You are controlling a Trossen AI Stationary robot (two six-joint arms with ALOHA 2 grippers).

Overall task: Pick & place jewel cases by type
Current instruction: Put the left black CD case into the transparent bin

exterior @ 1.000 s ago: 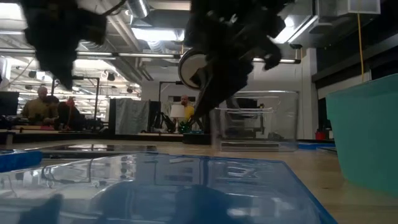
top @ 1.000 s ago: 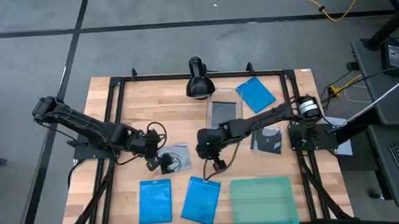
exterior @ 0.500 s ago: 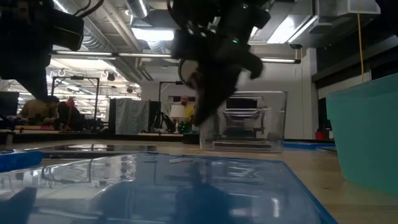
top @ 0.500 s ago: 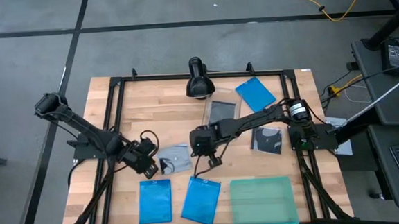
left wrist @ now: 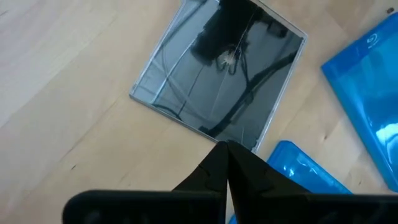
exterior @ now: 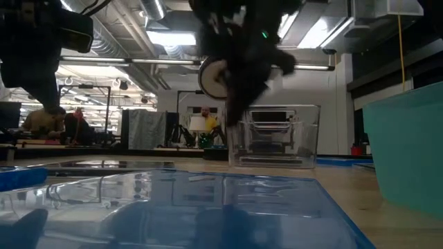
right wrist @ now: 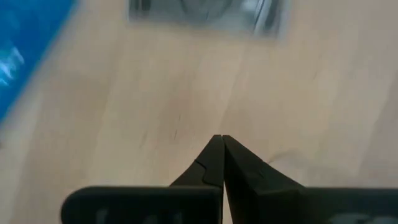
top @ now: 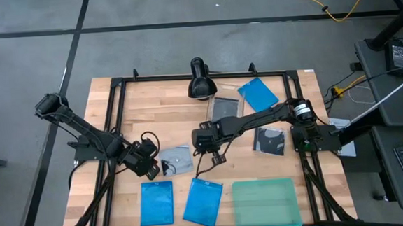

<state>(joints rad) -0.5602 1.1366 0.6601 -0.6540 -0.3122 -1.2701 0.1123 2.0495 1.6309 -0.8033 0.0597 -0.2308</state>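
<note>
Near counter (top: 128, 114) edge: teal tray (top: 264, 204) and two blue cases (top: 156, 203); mid-counter, glossy squarish disc case (top: 177, 160) flat between left hand (top: 151, 171) and right hand (top: 205, 147), both pinched together, empty; clear tub (top: 226, 111) at 12 o'clock.

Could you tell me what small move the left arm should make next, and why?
Probably open the left pincer and lower it onto the disc case: its fingers are shut and empty, hovering just short of that case's edge on the table.
</note>
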